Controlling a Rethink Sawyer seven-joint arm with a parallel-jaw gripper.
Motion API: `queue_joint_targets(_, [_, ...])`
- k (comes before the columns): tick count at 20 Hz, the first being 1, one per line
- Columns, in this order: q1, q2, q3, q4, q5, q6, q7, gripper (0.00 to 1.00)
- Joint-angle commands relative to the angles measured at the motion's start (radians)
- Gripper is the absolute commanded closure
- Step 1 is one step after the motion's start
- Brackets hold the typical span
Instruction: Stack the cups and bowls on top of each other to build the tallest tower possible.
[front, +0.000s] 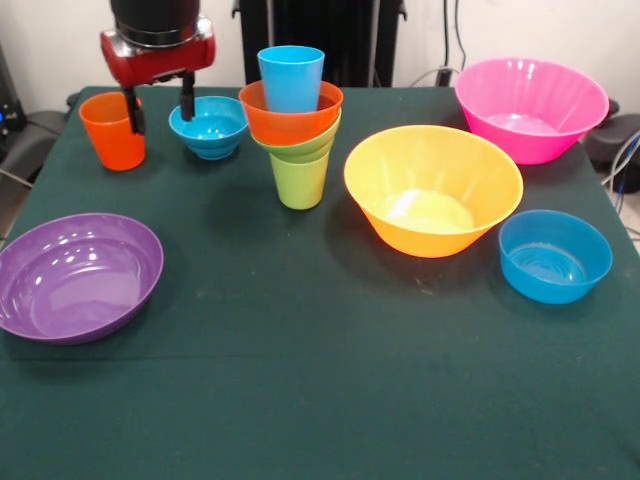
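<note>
Bowls lie nearest the camera: the purple bowl (76, 275) at lower left and the medium blue bowl (555, 255) at right, both empty, on the dark green table (320, 390); behind them, right of centre, the yellow-orange bowl (432, 188) sits upright, also empty; the tower (293, 125) stands just left of it at upper centre: a lime green cup (299, 180) as base, a small green bowl (300, 146) in its mouth, an orange bowl (290, 118) nested in that, and a light blue cup (291, 78) upright inside the orange bowl; farther back, the small blue bowl (209, 126) sits empty left of the tower, the orange cup (113, 130) stands empty at upper left, and the pink bowl (531, 108) rests empty at upper right; the gripper (158, 108) hangs at upper left between the orange cup and the small blue bowl, its fingers apart and holding nothing.

Risks, as I judge them: the tower rests on one narrow cup with wider bowls above, so a sideways nudge from the arm could topple it; one finger is close to the orange cup's rim and could tip the cup on descent; a big bowl set on the top cup would likely slide off.
</note>
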Motion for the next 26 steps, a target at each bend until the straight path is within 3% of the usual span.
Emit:
queue_joint_targets(1, [-0.039, -0.01, 0.064, 0.044, -0.058, 0.028, -0.344, 0.0])
queue_joint_targets(6, [-0.109, -0.097, 0.124, 0.101, -0.011, 0.022, -0.36, 0.0])
queue_joint_targets(12, [-0.154, -0.165, 0.177, 0.165, -0.007, -0.023, -0.299, 0.0])
queue_joint_targets(26, [-0.141, -0.229, 0.223, 0.278, 0.008, -0.046, -0.153, 0.0])
